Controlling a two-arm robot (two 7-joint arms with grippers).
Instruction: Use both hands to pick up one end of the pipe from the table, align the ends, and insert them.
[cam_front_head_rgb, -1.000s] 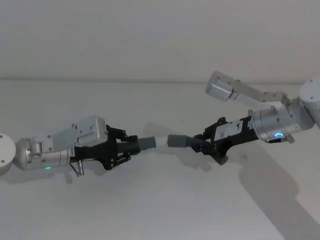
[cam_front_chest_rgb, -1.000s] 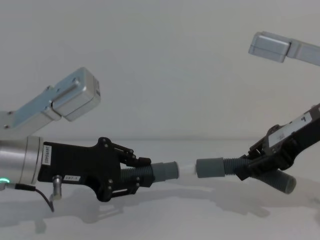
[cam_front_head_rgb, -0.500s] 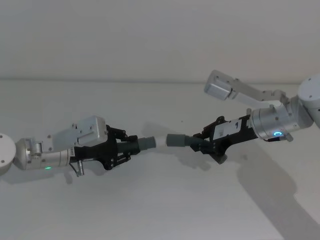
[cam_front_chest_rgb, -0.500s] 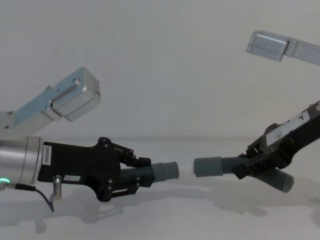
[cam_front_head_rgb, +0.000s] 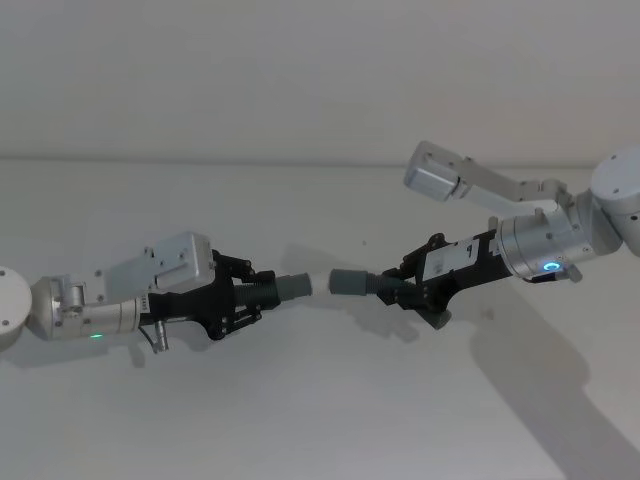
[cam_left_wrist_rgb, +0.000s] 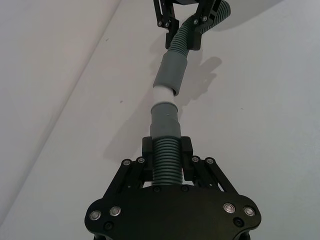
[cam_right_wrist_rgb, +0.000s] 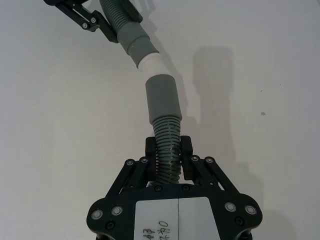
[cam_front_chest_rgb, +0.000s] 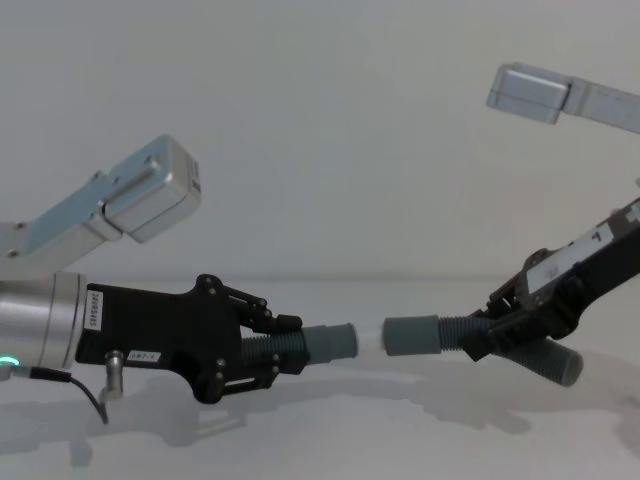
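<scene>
Both pipe pieces hang in the air over the white table (cam_front_head_rgb: 320, 420). My left gripper (cam_front_head_rgb: 250, 296) is shut on the ribbed part of the left pipe piece (cam_left_wrist_rgb: 166, 162). Its smooth cuff (cam_front_chest_rgb: 330, 343) points right and ends in a white stub (cam_left_wrist_rgb: 164, 94). From the right, my right gripper (cam_front_head_rgb: 405, 288) is shut on the ribs of the right pipe piece (cam_right_wrist_rgb: 167, 135), and that piece's cuff (cam_front_chest_rgb: 410, 335) faces left. The stub's tip is at the mouth of the right cuff (cam_front_head_rgb: 347, 281), at a slight angle. Whether it is inside cannot be told.
The right piece's free ribbed end (cam_front_chest_rgb: 550, 362) hangs down behind the right gripper. Both arms cast shadows on the bare table beneath. The right arm's silver elbow link (cam_front_head_rgb: 440, 175) stands high at the back right.
My right gripper has carried its piece leftward, so the visible white stub between the two cuffs is shorter. The left arm has stayed still.
</scene>
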